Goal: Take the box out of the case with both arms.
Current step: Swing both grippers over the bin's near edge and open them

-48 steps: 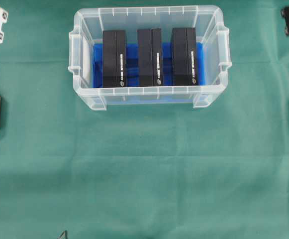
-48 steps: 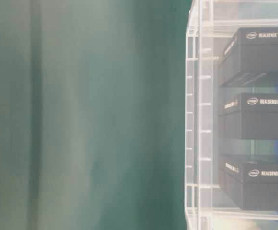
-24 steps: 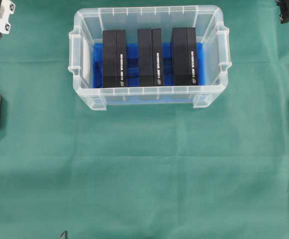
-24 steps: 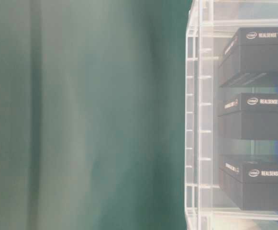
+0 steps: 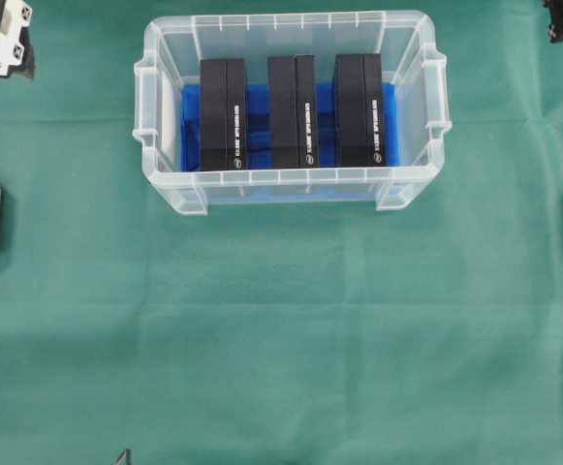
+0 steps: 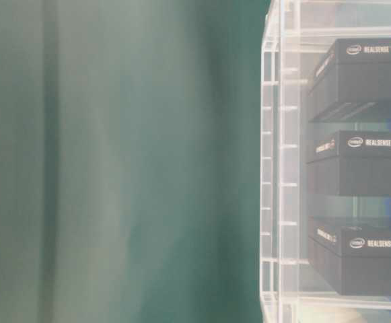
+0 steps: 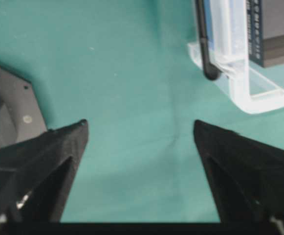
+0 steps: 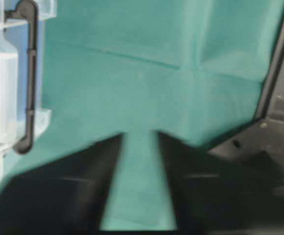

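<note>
Nearest the overhead camera lies a wide stretch of bare green cloth [image 5: 281,339] covering the table, with nothing set down on it. Beyond it stands the clear, rectangular plastic storage case [image 5: 165,184] with rim handles and a blue sheet on its floor. Inside stand three black rectangular cardboard boxes on edge, side by side with gaps between: the left box [image 5: 224,113], the middle box [image 5: 292,110] and the right box [image 5: 359,108]. All three sit fully inside the case, so I judge the task barely begun: no box is gripped or lifted, and reaching in, grasping with both arms and lifting out all remain to be done.

Farthest off, at the top corners, are the arms. The left gripper [image 7: 141,128], the one with white blocks, has its tapering black fingers spread wide over bare cloth, holding nothing, the case corner just ahead to its right. The right gripper [image 8: 139,133] shows blurred fingers with a narrower gap, parted, pinching nothing, beside the case wall
</note>
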Robot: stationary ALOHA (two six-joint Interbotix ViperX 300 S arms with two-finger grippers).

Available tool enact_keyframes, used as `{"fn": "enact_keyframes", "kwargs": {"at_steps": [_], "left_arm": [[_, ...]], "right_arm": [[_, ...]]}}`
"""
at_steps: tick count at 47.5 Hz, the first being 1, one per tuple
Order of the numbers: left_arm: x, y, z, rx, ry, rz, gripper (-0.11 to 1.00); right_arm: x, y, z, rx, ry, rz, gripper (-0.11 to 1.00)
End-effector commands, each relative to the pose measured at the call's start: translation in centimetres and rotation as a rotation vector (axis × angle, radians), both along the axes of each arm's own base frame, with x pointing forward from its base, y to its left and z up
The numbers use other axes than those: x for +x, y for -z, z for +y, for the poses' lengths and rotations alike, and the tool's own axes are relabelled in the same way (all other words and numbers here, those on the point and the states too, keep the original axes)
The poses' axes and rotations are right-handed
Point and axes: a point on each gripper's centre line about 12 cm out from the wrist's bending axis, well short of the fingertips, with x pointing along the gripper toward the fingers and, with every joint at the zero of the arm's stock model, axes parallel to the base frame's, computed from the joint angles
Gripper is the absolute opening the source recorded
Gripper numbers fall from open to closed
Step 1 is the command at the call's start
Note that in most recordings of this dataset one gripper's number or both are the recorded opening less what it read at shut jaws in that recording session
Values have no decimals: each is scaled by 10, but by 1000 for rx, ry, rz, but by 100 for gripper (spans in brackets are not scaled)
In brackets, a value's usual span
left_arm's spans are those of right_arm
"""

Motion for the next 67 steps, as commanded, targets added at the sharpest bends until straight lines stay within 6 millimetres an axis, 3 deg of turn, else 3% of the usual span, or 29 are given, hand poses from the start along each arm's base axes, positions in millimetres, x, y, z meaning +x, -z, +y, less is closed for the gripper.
{"fn": "enact_keyframes", "kwargs": {"at_steps": [1, 6, 11, 45, 67], "left_arm": [[1, -2, 1, 1, -9, -8, 87], [3, -1, 1, -7, -28, -5, 86], [4, -1, 2, -4, -43, -3, 86], [18, -4, -2, 5, -55, -63, 86], [72, -11, 9, -21, -39, -6, 86]], "right_arm": [[0, -4, -2, -23, 4, -13, 55], [-1, -3, -3, -28, 8, -6, 85], [-1, -3, -3, -30, 10, -5, 97], [1, -3, -2, -18, 12, -22, 97], [51, 2, -1, -1, 6, -59, 96]]}}
